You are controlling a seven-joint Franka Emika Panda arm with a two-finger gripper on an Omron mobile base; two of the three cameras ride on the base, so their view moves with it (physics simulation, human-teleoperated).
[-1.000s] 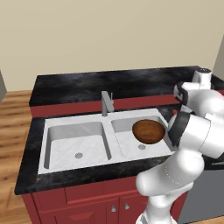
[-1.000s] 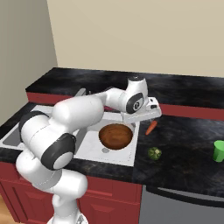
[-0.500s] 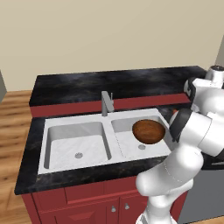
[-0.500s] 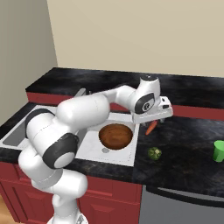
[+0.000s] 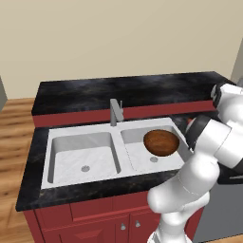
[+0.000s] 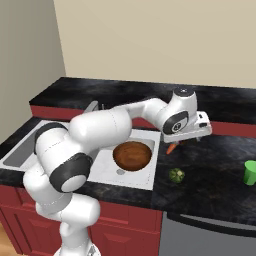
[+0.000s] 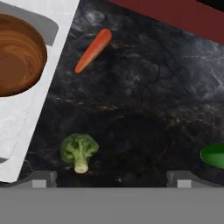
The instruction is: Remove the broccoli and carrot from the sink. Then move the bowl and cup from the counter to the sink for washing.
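A white double sink (image 6: 145, 176) holds the round, wood-grained brown bowl (image 6: 132, 155) in its right basin. Right of it, on the black mottled stone counter (image 6: 215, 195), lie the slim tapered carrot (image 6: 171, 148) and the knobbly green broccoli (image 6: 176, 175). The hand (image 6: 200, 131) hovers above them, fingers spread wide, empty. Farthest right stands the smooth green cup (image 6: 250, 172). Likely next: travel right, descend straight over the cup, grip its walls squarely.

In the hand view, the green cup (image 7: 214, 155) is cut off by the right edge, and the wooden bowl (image 7: 17, 54) by the left edge. In the right base view, the arm hides part of the carrot (image 6: 171, 148) and the sink's (image 6: 102, 167) faucet.
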